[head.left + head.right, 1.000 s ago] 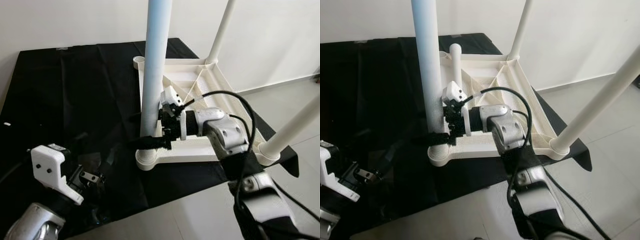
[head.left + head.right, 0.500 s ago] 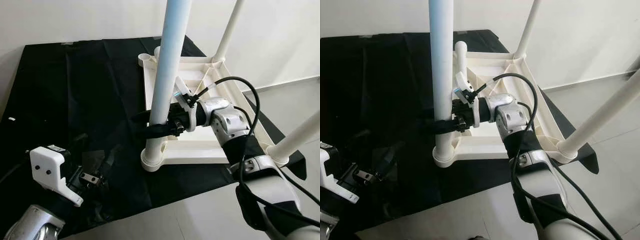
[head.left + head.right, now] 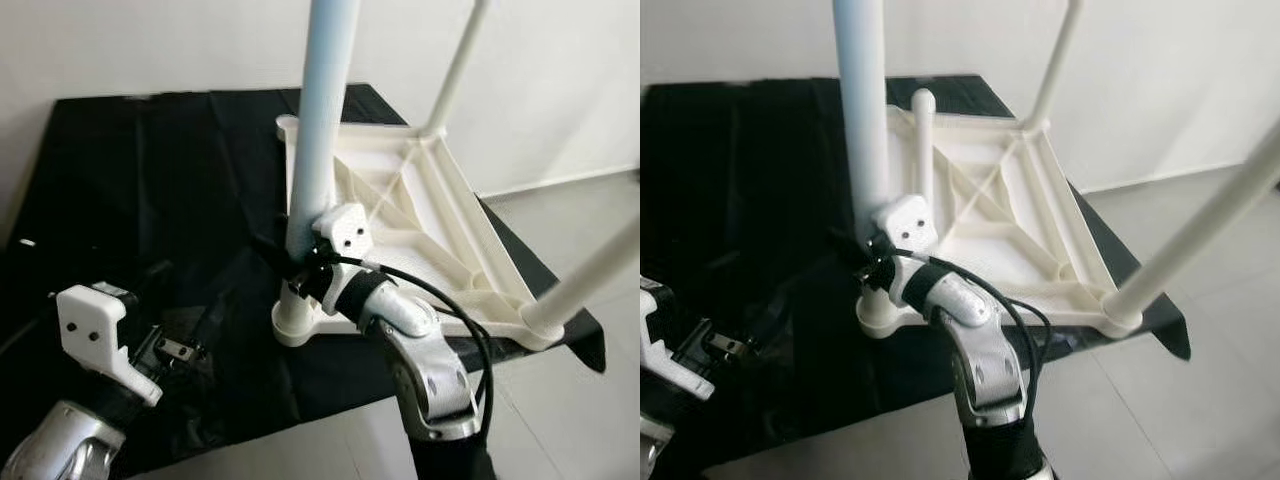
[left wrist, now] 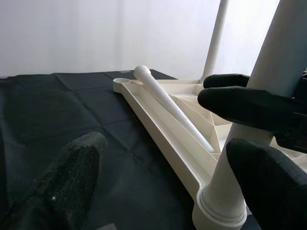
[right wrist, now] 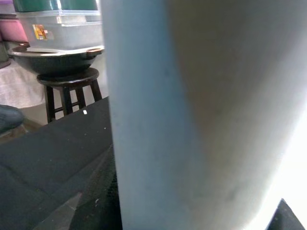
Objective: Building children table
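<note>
Clamping the nearest upright table leg [image 3: 318, 120] low down, the right gripper [image 3: 290, 268] has its jaws closed around the white tube, just above its corner socket on the upturned tabletop [image 3: 430, 215]. The left gripper [image 4: 163, 184] hangs beside it, jaws wide. Its wrist view shows a loose leg [image 4: 170, 108] lying in the frame; right wrist view — a stool [image 5: 67, 91] beyond the black cloth [image 3: 150, 190].

Left gripper [image 4: 163, 189] open over black cloth [image 4: 57, 110]. Right gripper's fingers [image 4: 240, 103] clamped round upright leg [image 4: 268, 86] in tabletop [image 4: 158, 115] corner socket. Loose leg [image 4: 168, 103] inside frame.
</note>
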